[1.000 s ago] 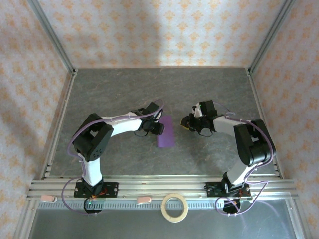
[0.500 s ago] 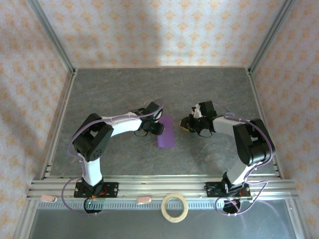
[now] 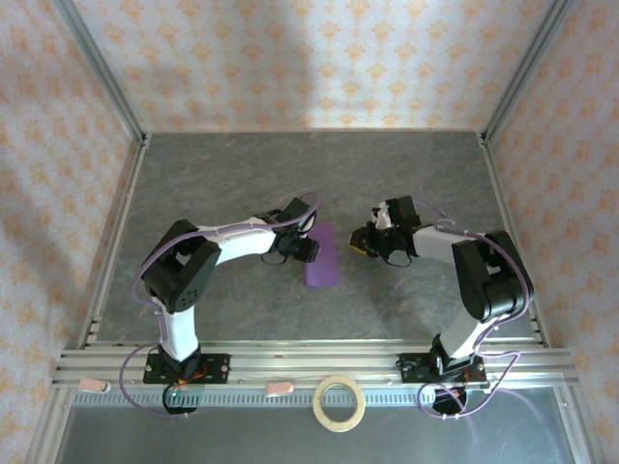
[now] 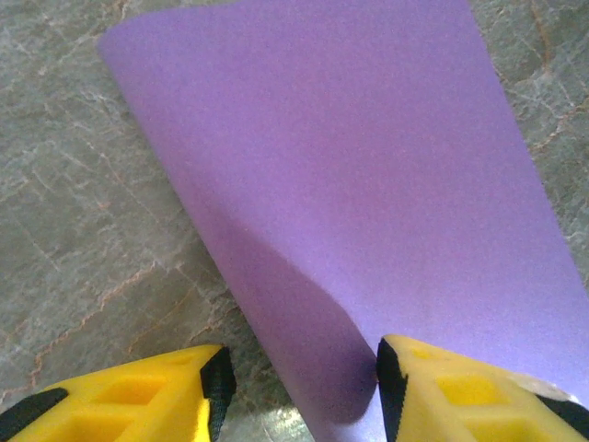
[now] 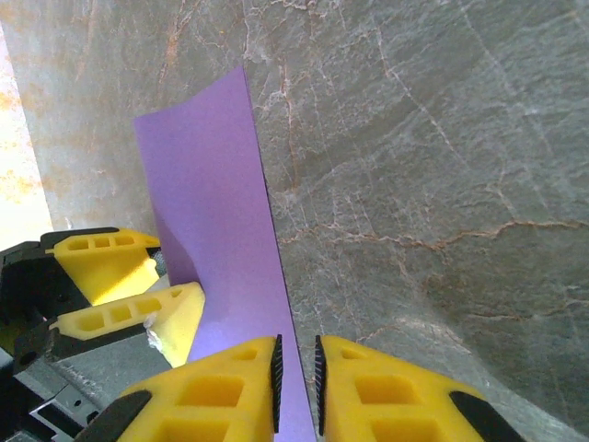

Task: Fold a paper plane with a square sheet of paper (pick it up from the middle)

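My left jaws stand half open over the grey worktop [image 3: 242, 174], straddling the curled-over edge of the purple square sheet of paper [image 4: 350, 166], one finger touching it. The sheet lies mid-worktop between my arms. My right jaws are nearly closed, empty above the worktop beyond its opposite edge.
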